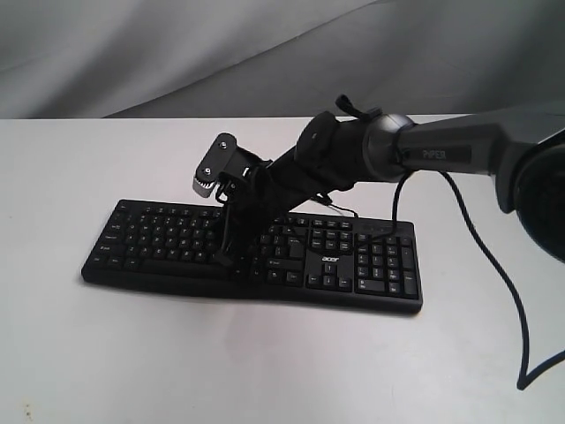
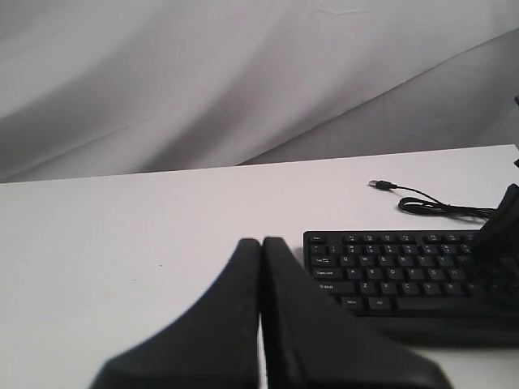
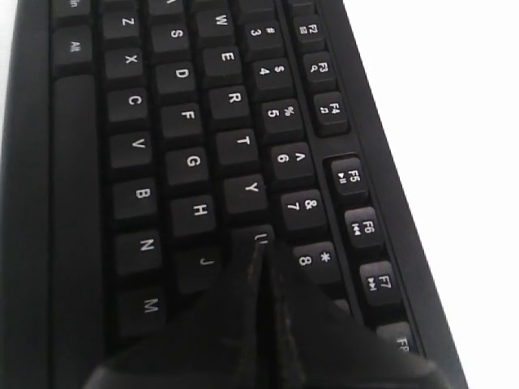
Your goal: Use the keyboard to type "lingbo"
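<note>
Keyboard [image 1: 159,234], right gripper [image 3: 261,250] jaws together over U key [image 3: 243,237], left gripper [image 2: 261,243] jaws together nearby

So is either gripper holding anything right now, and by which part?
Nothing is held. The left gripper is shut empty over the table; the right gripper is shut empty too, its closed tips down at the keyboard near U.

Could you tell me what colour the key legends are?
White, on the black plastic keyboard; right wrist view shows best.
</note>
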Motion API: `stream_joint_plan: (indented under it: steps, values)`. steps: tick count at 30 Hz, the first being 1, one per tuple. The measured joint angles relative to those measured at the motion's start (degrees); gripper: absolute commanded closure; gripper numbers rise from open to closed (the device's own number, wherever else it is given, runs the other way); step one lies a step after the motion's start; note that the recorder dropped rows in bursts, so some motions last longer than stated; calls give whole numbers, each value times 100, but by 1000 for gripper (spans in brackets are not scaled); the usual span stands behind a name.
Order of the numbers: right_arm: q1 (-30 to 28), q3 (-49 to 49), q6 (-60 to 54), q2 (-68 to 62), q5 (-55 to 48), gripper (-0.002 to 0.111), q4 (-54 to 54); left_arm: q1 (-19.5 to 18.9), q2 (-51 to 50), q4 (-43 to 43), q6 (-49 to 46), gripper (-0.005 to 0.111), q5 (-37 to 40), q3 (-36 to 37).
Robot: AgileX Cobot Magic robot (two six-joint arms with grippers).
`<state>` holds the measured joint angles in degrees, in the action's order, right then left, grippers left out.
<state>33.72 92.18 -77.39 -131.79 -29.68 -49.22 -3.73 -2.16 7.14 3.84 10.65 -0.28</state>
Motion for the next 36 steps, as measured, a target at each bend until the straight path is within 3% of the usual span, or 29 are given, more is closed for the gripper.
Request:
stream_joint_plan:
  steps: [21,36]
  values:
    - [-47,19,19,66,-319,108,69,0,0,0,0,106,0,0]
    - [343,19,19,66,-344,108,47,0,0,0,0,106,0,0]
